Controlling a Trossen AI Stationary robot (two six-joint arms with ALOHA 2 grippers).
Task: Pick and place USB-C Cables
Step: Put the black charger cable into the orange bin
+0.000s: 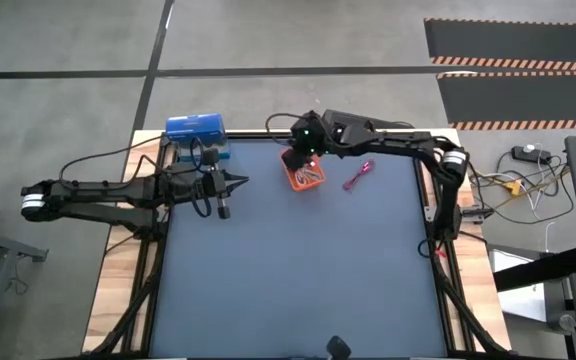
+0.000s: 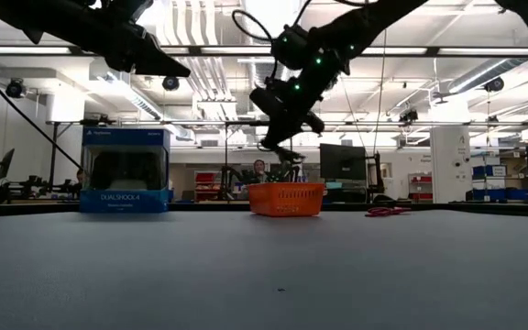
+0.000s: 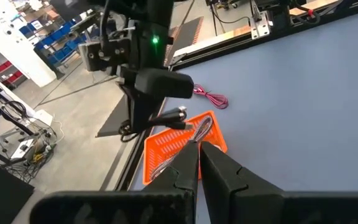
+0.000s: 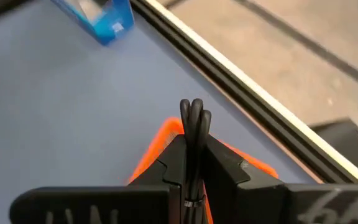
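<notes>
The small orange tray (image 1: 306,178) stands at the table's far middle, with a silver-grey cable (image 3: 199,130) lying in it. My right gripper (image 4: 193,144) hovers just above the tray (image 2: 287,198), shut on a black bundled cable (image 4: 192,115). A magenta-pink cable (image 1: 358,175) lies flat on the mat to the right of the tray (image 3: 211,98). My left gripper (image 1: 230,184) waits raised over the table's far left, shut and empty, left of the tray. My right gripper pinches the black cable bundle between its two fingers, and the bundle's looped end (image 4: 192,111) sticks out past the fingertips. The fingers slant down from the table's right and near side. The cable's plug end (image 3: 174,114) pokes out level above the orange tray.
A blue box (image 1: 196,131) stands on the far left edge of the table, close behind my left arm (image 2: 125,170). The dark mat (image 1: 298,270) toward the near edge lies open. Loose wires and a power strip (image 1: 523,170) lie beyond the right edge.
</notes>
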